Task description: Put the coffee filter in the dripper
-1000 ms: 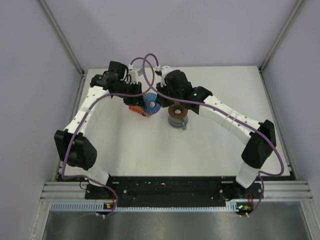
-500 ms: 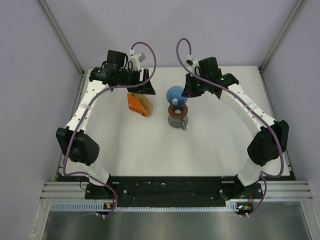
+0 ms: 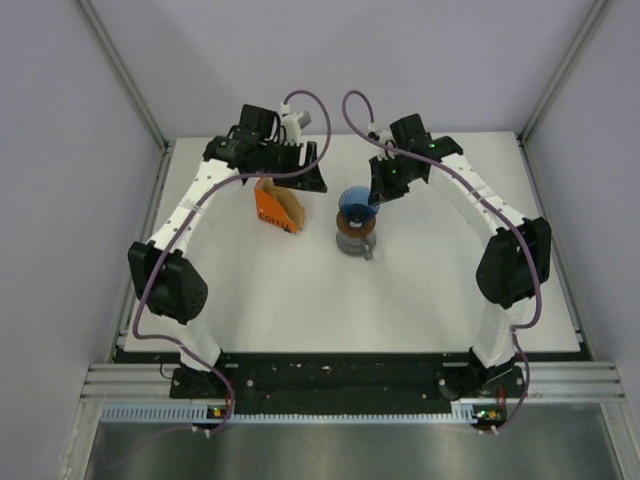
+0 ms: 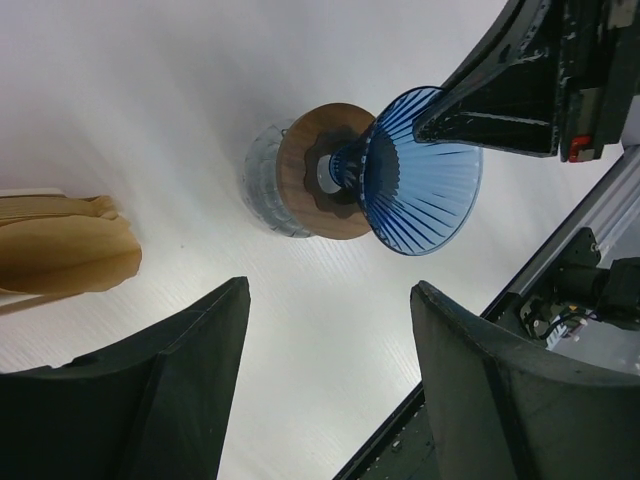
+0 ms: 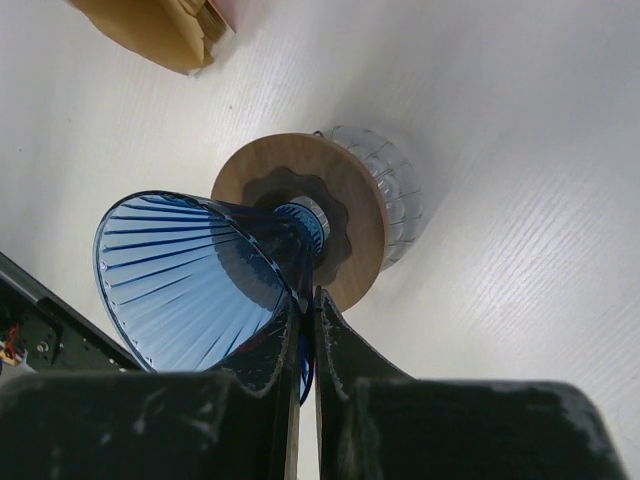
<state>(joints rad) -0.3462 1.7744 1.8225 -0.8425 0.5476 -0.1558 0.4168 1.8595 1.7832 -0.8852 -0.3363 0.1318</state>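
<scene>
Right claw (image 5: 308,300) is clamped on the wall of the blue ribbed cone (image 5: 190,270), mid-frame, its tip at the dripper (image 5: 355,215). Left claw (image 4: 330,300) is spread wide.

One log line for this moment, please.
right gripper: shut on blue cone, tip at wooden ring | left gripper: open | paper filters: in orange pack

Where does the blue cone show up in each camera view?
Top external: blue cone at centre, toward the back.
Left wrist: upper right, narrow end at the wooden ring.
Right wrist: left of centre, pinched by the right gripper.
Shared landmark: wooden ring atop the clear cup.
</scene>
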